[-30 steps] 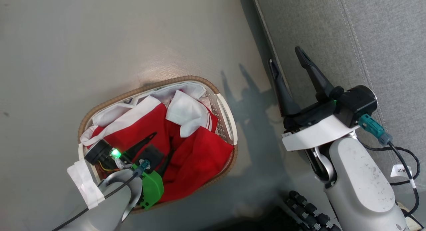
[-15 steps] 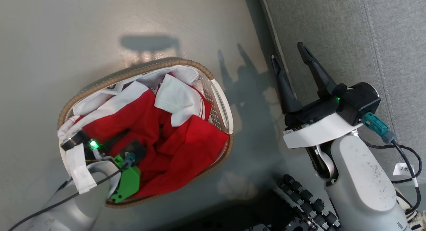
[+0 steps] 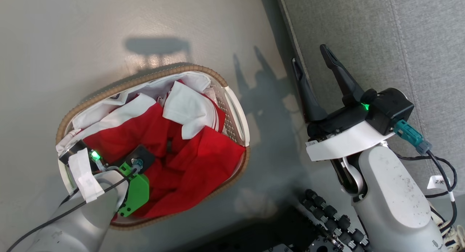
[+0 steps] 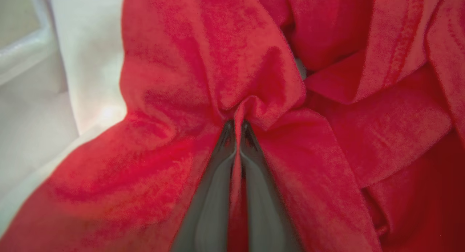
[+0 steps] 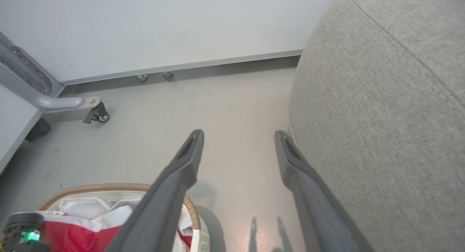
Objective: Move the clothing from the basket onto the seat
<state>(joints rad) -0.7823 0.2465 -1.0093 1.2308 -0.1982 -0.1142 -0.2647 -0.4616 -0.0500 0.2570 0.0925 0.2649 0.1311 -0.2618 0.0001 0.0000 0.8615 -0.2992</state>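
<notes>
Grey sofa seat [image 3: 381,34] at right | cream basket [image 3: 145,77] on floor, left of seat | red clothing [image 3: 203,161] heaped inside basket; judged soft, light, limp, likely to drape; best pinched at a bunched fold | right tool [image 3: 308,54] spread wide, empty, beside seat edge | left tool [image 4: 237,126] pinched tight on a red fold

The right forearm [image 3: 394,201] is a pale grey, scuffed shell with a white collar [image 3: 345,145], a black wrist block [image 3: 391,110] and a teal plug [image 3: 405,132] trailing a black cable [image 3: 432,157] with a white tag [image 3: 436,182]. The right claw [image 3: 308,55] has two long dark tapered fingers. The left forearm [image 3: 80,223] wears a bright green bracket [image 3: 136,194] and white tape [image 3: 83,174].
</notes>
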